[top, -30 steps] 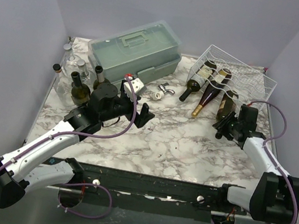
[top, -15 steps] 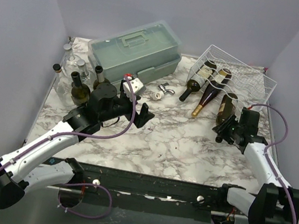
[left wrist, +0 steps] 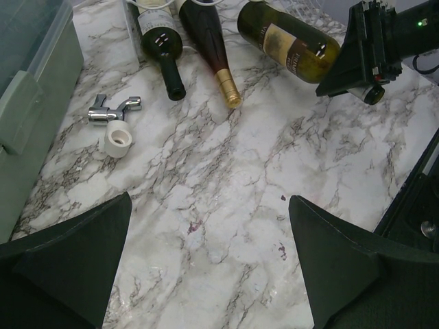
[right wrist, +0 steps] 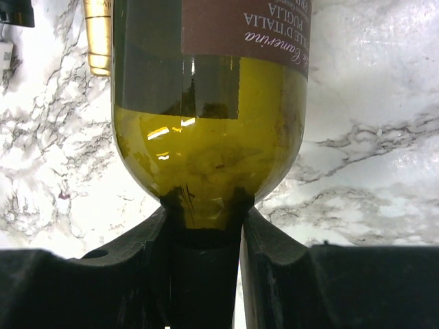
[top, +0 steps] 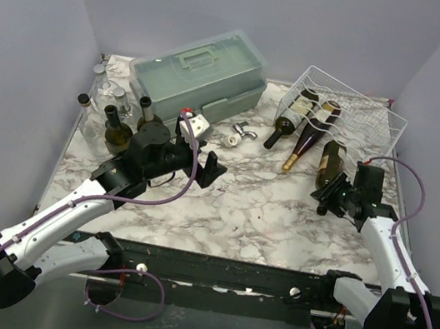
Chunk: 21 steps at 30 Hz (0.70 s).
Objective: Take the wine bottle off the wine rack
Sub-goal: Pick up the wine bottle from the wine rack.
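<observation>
From above, the right gripper [top: 331, 197] is clamped on the neck of the bottle [top: 330, 159]. The bottle is held above the table [top: 262, 214], its base just at the front of the rack [top: 363, 117]. The left gripper [top: 204, 149] hovers well apart, spread wide and holding nothing.

In the left wrist view, its fingers [left wrist: 75, 260] stand far apart above the marble. The bottle lies ahead, neck in the right gripper.

In the right wrist view, both pads pinch the neck, with the green shoulder and label just beyond.
</observation>
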### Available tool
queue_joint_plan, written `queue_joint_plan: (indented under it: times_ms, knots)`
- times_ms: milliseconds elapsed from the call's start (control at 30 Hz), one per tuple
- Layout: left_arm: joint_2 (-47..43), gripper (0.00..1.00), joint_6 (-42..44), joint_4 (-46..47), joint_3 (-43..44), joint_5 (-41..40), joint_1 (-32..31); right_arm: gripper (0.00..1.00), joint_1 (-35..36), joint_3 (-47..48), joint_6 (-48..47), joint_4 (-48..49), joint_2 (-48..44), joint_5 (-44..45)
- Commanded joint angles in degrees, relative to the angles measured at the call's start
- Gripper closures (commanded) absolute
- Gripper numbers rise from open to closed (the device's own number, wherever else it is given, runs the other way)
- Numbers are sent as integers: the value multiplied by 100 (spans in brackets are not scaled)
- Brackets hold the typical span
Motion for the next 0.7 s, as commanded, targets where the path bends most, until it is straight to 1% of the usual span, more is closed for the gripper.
queue_joint_plan:
  times_ms: [0,400,667]
  knots:
    - [-102,1,33,44,-58,119,-21,100,-33,395,-102,232,-379,-190]
    - [-155,1,33,86,-85,192,-22,100,-33,476,-69,-285,-708,-392]
    - [-274,1,80,240,-176,526,-55,100,-33,506,-54,-671,-1024,-518]
